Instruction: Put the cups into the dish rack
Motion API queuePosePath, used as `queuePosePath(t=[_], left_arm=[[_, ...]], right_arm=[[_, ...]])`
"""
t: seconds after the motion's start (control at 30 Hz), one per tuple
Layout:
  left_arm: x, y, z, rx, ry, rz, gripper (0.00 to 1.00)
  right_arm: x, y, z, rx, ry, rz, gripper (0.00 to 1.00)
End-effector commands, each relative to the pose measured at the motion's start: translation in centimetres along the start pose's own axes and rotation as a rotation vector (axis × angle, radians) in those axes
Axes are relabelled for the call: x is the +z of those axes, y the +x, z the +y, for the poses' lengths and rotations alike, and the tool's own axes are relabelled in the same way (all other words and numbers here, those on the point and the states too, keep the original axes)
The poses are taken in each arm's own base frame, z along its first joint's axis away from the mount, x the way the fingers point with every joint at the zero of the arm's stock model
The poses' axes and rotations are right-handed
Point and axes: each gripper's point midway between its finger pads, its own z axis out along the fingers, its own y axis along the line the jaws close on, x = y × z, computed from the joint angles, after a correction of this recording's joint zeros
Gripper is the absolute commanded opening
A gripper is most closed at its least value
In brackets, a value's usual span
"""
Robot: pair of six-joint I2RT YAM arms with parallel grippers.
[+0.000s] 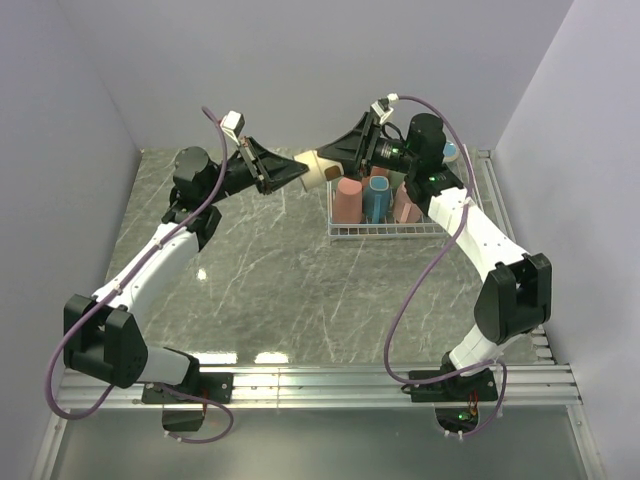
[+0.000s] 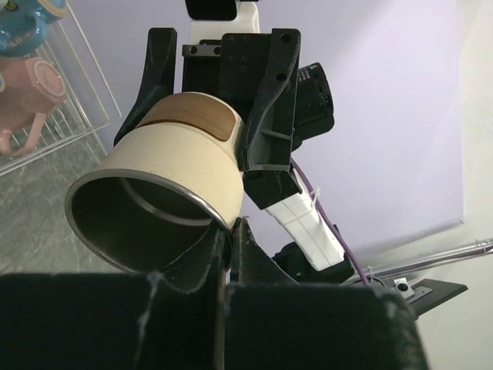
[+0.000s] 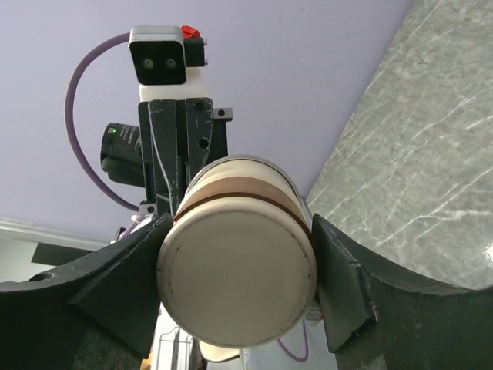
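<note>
The left gripper (image 2: 226,247) has its jaws closed thin on the rim of the cream-and-brown cup (image 2: 185,166). The cup lies on its side in the air between both jaws. The right gripper (image 3: 239,239) clamps the cup's base end from two sides. Behind the right jaws is the dish rack (image 1: 390,236), with cups inside.

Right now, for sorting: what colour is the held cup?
Cream cup with brown band; left wrist view.
</note>
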Motion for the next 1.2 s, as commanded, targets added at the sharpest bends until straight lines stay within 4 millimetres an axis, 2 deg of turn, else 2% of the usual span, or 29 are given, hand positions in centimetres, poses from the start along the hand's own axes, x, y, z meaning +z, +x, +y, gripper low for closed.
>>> queuePosePath(t=[0.0,0.03,0.1,0.17,0.2,0.23,0.33,0.5,0.63,0.7,0.73,0.77,0.8,0.83,0.87,0.9,0.93,0.97,1.07,1.17], left_arm=[[-0.1,0.4,0.5,0.024,-0.019,0.011,0.07],[0.0,0.4,0.6,0.022,-0.023,0.014,0.09],[0.1,0.4,0.9,0.015,-0.035,0.023,0.16],[0.1,0.5,1.4,0.003,-0.06,0.031,0.38],[0.1,0.5,1.7,0.014,-0.074,0.032,0.57],[0.1,0.6,2.0,0.015,-0.085,0.034,0.68],[-0.3,0.8,2.7,0.021,-0.12,0.034,0.85],[-2.1,0.7,3.8,0.054,-0.186,0.007,0.89],[-5.1,-0.7,5.3,0.053,-0.263,-0.048,0.9],[-6.4,-1.5,5.9,0.087,-0.307,-0.082,0.91],[-7.6,-1.3,7.4,0.051,-0.4,-0.09,0.93],[-8.4,-2.1,7.2,0.154,-0.462,-0.105,0.94],[-9.6,-3.9,8.6,0.2,-0.593,-0.19,0.95],[-10.5,-4.5,9.0,0.234,-0.662,-0.209,0.95],[-12.0,-4.5,9.9,0.257,-0.77,-0.21,0.95],[-13.3,-5.5,10.7,0.281,-0.86,-0.259,0.95],[-14.1,-5.6,11.0,0.3,-0.903,-0.269,0.95],[-14.8,-5.6,11.3,0.319,-0.938,-0.275,0.95],[-16.2,-4.7,12.6,0.305,-1.001,-0.278,0.95],[-16.7,-3.7,13.5,0.276,-1.009,-0.268,0.94]], right_arm=[[-0.5,0.7,3.5,-0.083,-0.085,0.025,0.32],[-0.5,0.7,3.5,-0.081,-0.084,0.026,0.24],[-0.5,0.7,3.6,-0.087,-0.081,0.028,0.19],[-0.4,0.6,3.6,-0.088,-0.074,0.031,0.16],[-0.4,0.5,3.6,-0.1,-0.071,0.03,0.14],[-0.4,0.6,3.6,-0.101,-0.069,0.033,0.13],[-0.9,0.1,3.8,-0.121,-0.062,0.022,0.1],[-2.5,-1.3,2.8,-0.152,0.003,-0.008,0.07],[-5.7,-3.3,1.1,-0.164,0.082,-0.077,0.06],[-8.1,-5.0,-0.4,-0.174,0.145,-0.137,0.06],[-9.0,-5.5,-0.7,-0.184,0.176,-0.162,0.06],[-10.2,-6.0,-1.8,-0.194,0.242,-0.183,0.06],[-12.1,-7.9,-3.2,-0.203,0.34,-0.267,0.06],[-13.4,-9.3,-3.0,-0.238,0.41,-0.323,0.06],[-14.4,-8.7,-4.4,-0.191,0.514,-0.323,0.05],[-16.3,-9.7,-5.4,-0.243,0.61,-0.347,0.04],[-18.5,-11.8,-5.8,-0.279,0.736,-0.433,0.03],[-19.7,-11.4,-6.8,-0.257,0.823,-0.425,0.01],[-24.0,-13.0,-8.3,-0.222,1.017,-0.543,0.0],[-27.0,-13.6,-9.7,-0.166,1.114,-0.613,0.0]])
